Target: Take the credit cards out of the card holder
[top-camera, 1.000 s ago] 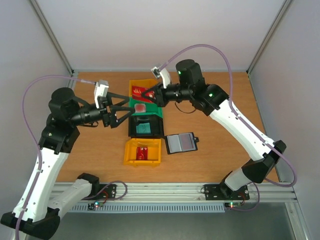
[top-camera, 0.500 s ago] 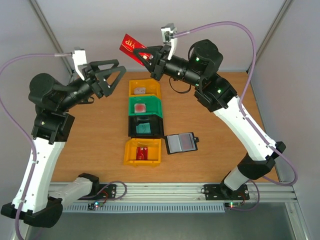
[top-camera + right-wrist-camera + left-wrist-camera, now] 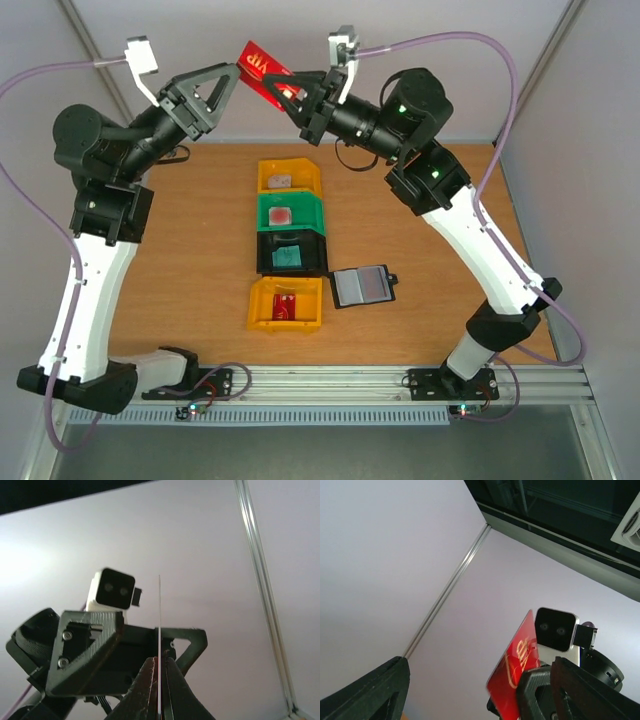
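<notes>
**VIP card pinched aloft, four more in the bins**

I count five cards. The VIP card is thin, glossy red plastic with lettering. It is up in the air at 12 o'clock, beyond the far end of the bin row. My right gripper is clamped tight on its lower edge, and my right wrist view shows the card edge-on, a hairline between the two pads. My left gripper is at 9 o'clock of that card, its black triangular jaws spread wide with nothing held. The card's free corner is near one fingertip; I cannot tell whether it touches.

Four plastic bins run in one row from 12 to 6 o'clock on the wood-grain table, with one card flat in each:
- The far yellow bin holds a pale grey card.
- The green bin holds a reddish card.
- The black bin holds a teal card.
- The near yellow bin holds a red card.

There is one holder, black and book-like. It lies open and flat at 4 o'clock of the black bin, just beside it, with two shiny grey pockets facing up.
</notes>
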Motion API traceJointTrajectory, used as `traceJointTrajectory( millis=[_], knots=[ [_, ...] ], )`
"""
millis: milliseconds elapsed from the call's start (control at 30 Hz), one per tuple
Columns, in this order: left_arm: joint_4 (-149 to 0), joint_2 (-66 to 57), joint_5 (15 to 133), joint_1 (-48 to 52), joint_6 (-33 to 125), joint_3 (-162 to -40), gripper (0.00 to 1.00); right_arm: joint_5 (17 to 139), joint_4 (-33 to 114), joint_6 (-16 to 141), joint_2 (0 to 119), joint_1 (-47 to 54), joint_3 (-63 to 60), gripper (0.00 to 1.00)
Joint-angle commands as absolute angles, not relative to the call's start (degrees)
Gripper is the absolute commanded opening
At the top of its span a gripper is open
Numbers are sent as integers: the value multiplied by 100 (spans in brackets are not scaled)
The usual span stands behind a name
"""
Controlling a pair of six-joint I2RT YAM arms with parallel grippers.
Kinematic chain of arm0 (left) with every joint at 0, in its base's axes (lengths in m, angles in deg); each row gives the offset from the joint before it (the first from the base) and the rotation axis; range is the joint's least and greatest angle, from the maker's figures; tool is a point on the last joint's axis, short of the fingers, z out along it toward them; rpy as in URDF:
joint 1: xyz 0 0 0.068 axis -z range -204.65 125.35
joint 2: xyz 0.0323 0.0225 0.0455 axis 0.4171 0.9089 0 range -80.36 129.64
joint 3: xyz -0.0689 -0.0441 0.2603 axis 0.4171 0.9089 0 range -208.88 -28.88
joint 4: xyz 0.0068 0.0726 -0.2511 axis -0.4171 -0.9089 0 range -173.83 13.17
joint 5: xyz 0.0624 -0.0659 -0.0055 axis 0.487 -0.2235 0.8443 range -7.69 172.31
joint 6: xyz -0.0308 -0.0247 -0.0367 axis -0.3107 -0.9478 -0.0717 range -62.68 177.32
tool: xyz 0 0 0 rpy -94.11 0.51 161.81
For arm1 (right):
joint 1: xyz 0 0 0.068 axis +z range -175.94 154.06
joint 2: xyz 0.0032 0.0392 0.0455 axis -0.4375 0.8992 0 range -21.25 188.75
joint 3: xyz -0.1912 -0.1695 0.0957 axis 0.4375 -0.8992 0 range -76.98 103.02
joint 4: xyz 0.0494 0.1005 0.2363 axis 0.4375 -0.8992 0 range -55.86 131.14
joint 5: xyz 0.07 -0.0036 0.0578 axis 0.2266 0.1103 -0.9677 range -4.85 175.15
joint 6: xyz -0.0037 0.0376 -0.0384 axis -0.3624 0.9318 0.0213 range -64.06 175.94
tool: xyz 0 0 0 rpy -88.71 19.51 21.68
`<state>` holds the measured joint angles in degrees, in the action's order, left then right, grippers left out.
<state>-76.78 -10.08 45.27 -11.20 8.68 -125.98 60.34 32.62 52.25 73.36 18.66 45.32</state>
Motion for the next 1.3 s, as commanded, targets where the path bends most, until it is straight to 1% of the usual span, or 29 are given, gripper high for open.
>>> traceJointTrajectory(
  millis=[0, 100, 167, 233, 300, 367, 433, 500, 567, 733, 833, 967, 1067, 1133, 1200, 1267],
  knots=[
    [-7451, -1060, 4550, -1154, 990, -13013, 77, 5653, 3155, 5166, 7479, 1772, 5144, 1],
    [-7792, -1169, 4524, -1164, 1225, -13019, 79, 5352, 2815, 4996, 7414, 1716, 5213, 1],
    [-7810, -1216, 3986, -1169, 1401, -12984, 79, 4832, 2508, 4978, 7390, 1518, 5346, 2],
    [-8123, -1294, 3377, -1165, 1701, -12929, 80, 4450, 1319, 4568, 7465, 1251, 5901, 2],
    [-8905, -1476, 3081, -1230, 2358, -12868, 82, 4435, -476, 3576, 7619, 1211, 6695, 2],
    [-9685, -1730, 2524, -1277, 3299, -12818, 83, 4541, -1852, 2746, 7665, 1207, 7092, 1],
    [-10712, -1894, 2205, -1279, 5017, -12949, 84, 4670, -2722, 2007, 7599, 1210, 7061, 1],
    [-11825, -1774, 2289, -1279, 6191, -13321, 85, 4829, -3335, 1385, 7583, 1219, 7042, 1],
    [-12852, -1505, 2352, -1286, 6872, -13814, 84, 5008, -3799, 846, 7616, 1279, 7071, 1],
    [-15014, -762, 2381, -1274, 8623, -14926, 79, 5327, -4405, -288, 7718, 1581, 7086, 1],
    [-16621, -286, 2478, -1127, 9846, -15504, 77, 5443, -4599, -723, 7830, 1902, 7131, 1],
    [-17585, 89, 2947, -581, 10740, -15865, 70, 5638, -4564, -1030, 7978, 2380, 7267, 1],
    [-17564, 88, 3169, -249, 10991, -15860, 68, 5669, -4561, -1107, 8025, 2579, 7287, 1],
    [-17548, 72, 3207, -191, 10928, -15870, 61, 5672, -4555, -1127, 8042, 2681, 7296, 1],
    [-17621, 38, 3242, -100, 10914, -15859, 49, 5714, -4490, -1129, 8056, 2743, 7296, 1],
    [-17638, -5, 3213, -67, 10843, -15826, 41, 5786, -4362, -1093, 8062, 2749, 7304, 1]
  ],
)
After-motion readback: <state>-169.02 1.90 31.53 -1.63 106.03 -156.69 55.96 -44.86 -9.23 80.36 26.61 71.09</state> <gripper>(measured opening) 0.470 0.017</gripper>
